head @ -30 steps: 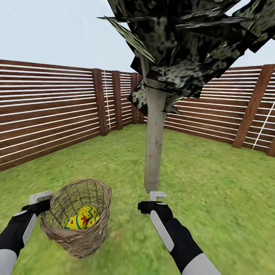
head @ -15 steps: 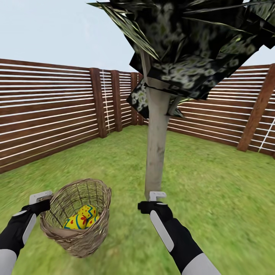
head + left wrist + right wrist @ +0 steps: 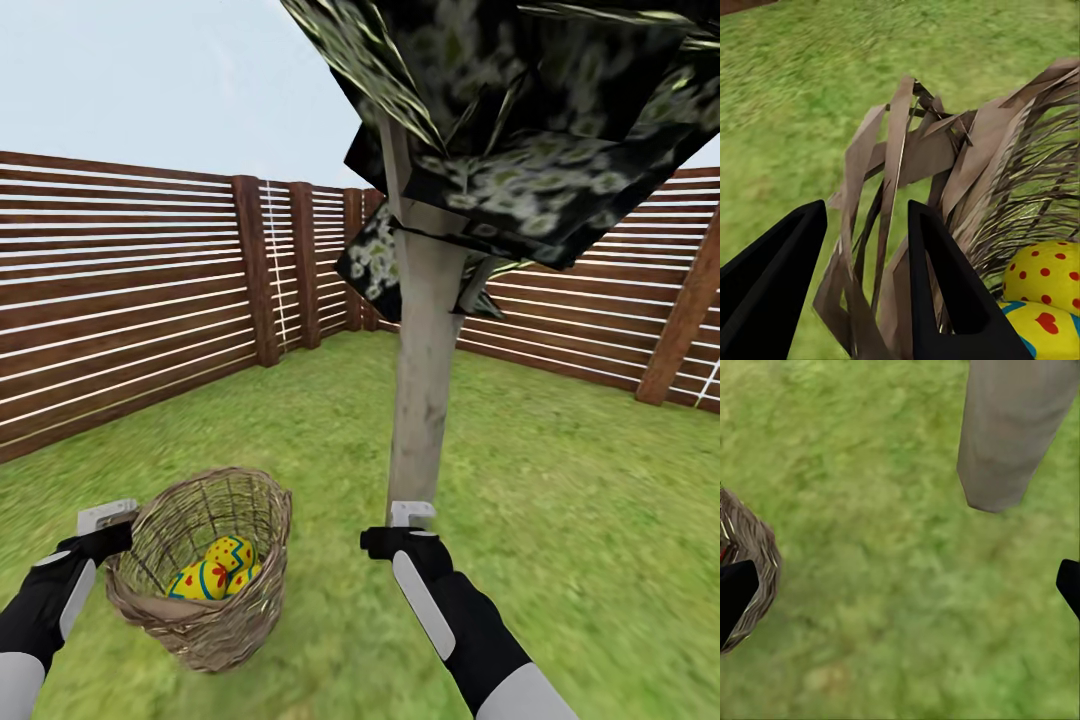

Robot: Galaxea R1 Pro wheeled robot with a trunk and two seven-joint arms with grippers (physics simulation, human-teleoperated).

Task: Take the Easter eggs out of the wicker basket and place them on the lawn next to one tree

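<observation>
Garden: brown slatted fence [image 3: 130, 290] around mottled lawn [image 3: 560, 520]. Tree [image 3: 425, 390] stands straight ahead, smooth grey-beige trunk, dark jagged foliage overhead.

Wicker basket [image 3: 205, 565] sits low on the robot's left, apparently carried clear of the grass: left claw [image 3: 862, 247] is pinching its rim strands. Loose brown weave, see-through; likely light and springy, so the grip may flex.

Right claw [image 3: 412, 514], near the trunk base, is spread and holds nothing.

Easter eggs [image 3: 215, 572] lie in the basket bottom: yellow, blue zigzags, red dots and hearts. Probably smooth, hard, prone to rolling; take each across its middle.
</observation>
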